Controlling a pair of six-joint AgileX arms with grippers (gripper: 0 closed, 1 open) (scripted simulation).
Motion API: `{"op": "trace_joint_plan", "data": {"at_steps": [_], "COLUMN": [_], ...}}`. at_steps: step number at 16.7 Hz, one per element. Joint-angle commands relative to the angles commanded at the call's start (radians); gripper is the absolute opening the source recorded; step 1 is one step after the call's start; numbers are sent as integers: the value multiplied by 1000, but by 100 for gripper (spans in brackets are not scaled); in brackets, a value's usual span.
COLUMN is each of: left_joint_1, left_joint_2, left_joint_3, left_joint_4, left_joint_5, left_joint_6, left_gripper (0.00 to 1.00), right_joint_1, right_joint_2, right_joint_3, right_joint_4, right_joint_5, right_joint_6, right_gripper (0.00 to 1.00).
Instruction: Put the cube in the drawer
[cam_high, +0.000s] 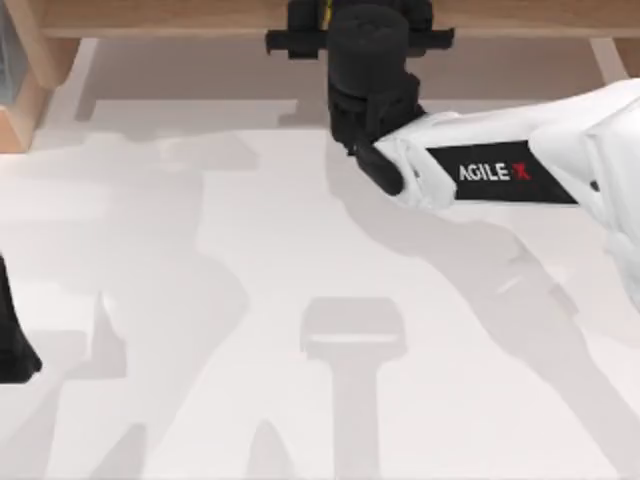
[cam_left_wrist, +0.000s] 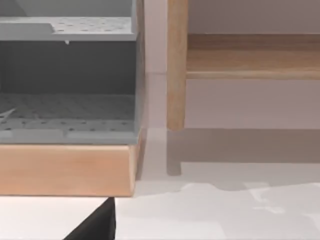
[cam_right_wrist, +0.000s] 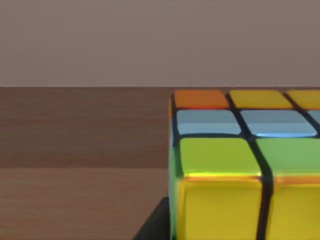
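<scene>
Cube (cam_right_wrist: 240, 170) over wood, arm marked "AGILE X"

White, smooth-shelled right arm (cam_high: 560, 165), rounded at the links, with a black panel along the forearm lettered "AGILE" in white plus a red X. Black, blocky wrist housing and right gripper (cam_high: 360, 42) with a flat black crossbar. Left arm (cam_high: 12, 340) seen as a matte black wedge at the left edge.
</scene>
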Motion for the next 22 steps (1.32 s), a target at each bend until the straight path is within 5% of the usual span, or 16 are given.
{"op": "trace_joint_plan", "data": {"at_steps": [2,22], "left_joint_1": [0,0], "left_joint_2": [0,0], "left_joint_3": [0,0], "left_joint_4": [0,0], "left_joint_5": [0,0], "left_joint_6": [0,0], "left_gripper": [100,100], "right_joint_1": [0,19], "right_joint_2": [0,-82], "right_joint_3": [0,-90], "right_joint_4": [0,-20], "right_joint_5": [0,-4], "right_joint_6": [0,-26], "right_gripper": [0,0]}}
